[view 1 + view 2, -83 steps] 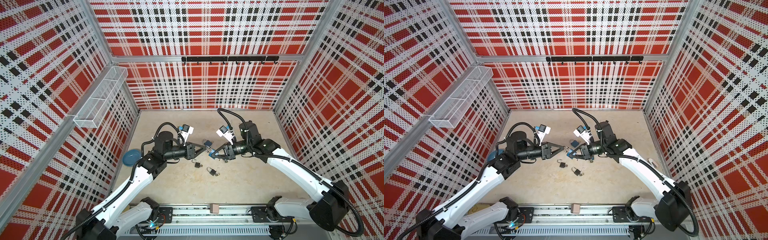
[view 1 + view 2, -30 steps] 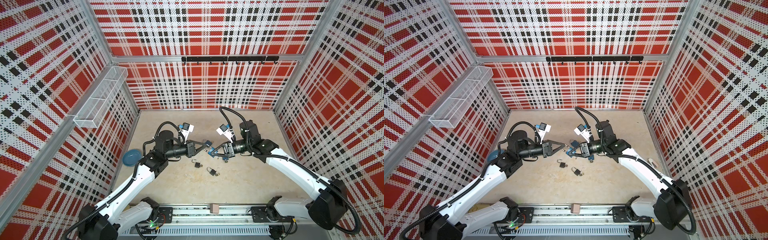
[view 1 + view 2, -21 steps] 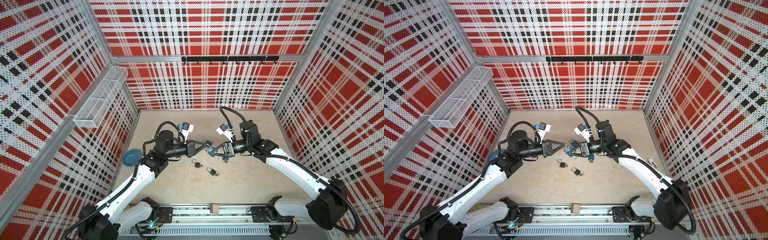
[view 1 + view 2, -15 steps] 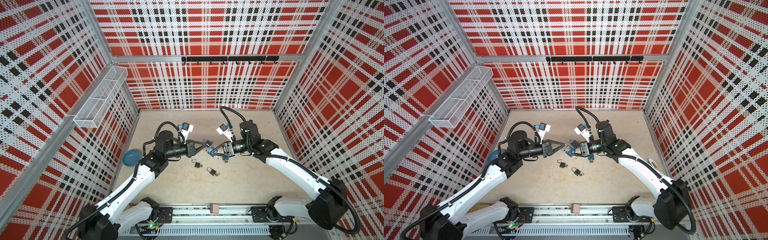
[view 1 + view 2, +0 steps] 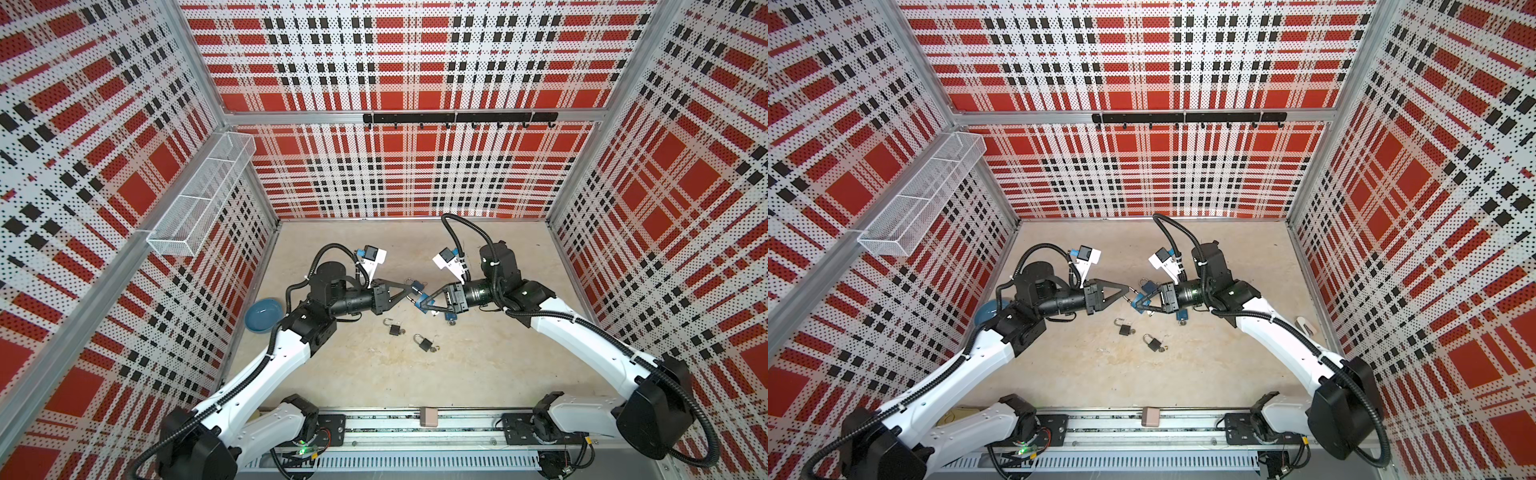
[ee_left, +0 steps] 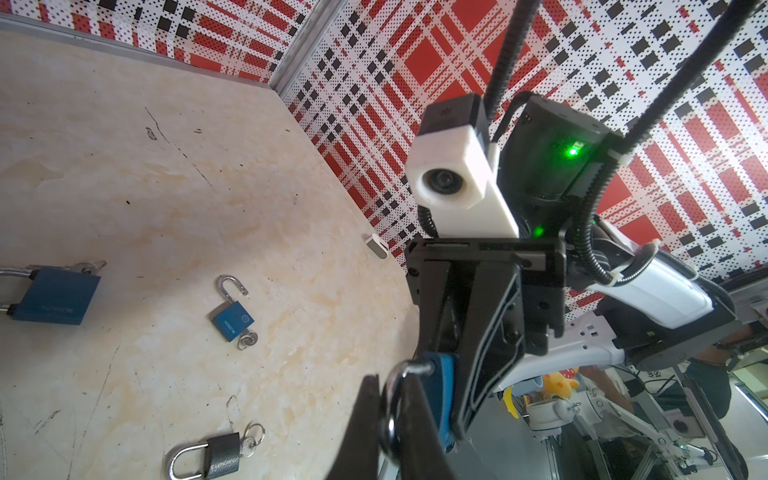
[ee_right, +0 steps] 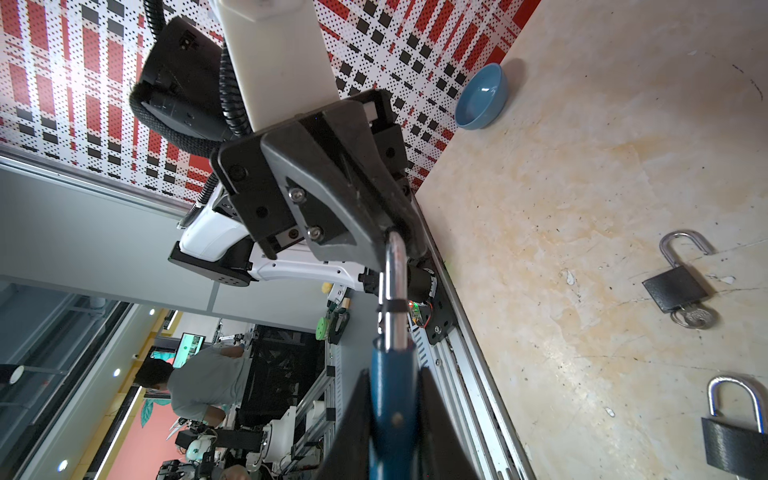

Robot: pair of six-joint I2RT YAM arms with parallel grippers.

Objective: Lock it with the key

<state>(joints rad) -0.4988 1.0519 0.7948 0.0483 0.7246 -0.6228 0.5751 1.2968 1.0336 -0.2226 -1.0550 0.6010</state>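
Plaid perforated walls, beige bench (image 5: 478, 374). Mid-bench, raised off surface: blue padlock (image 7: 392, 374), gripped between both claws. Left claw (image 5: 409, 291): clenched on shackle (image 6: 392, 386). Right claw (image 5: 420, 300): clenched on body. At 6 o'clock, on bench: open black padlock (image 5: 394, 330), second black padlock (image 5: 424, 343). At 9 o'clock, by wall: blue bowl (image 5: 263, 314).

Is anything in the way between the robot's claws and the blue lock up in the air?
No, nothing visible is. Both claws hold it: the right claw pinches the body of the blue lock, and the left claw pinches its silver loop.
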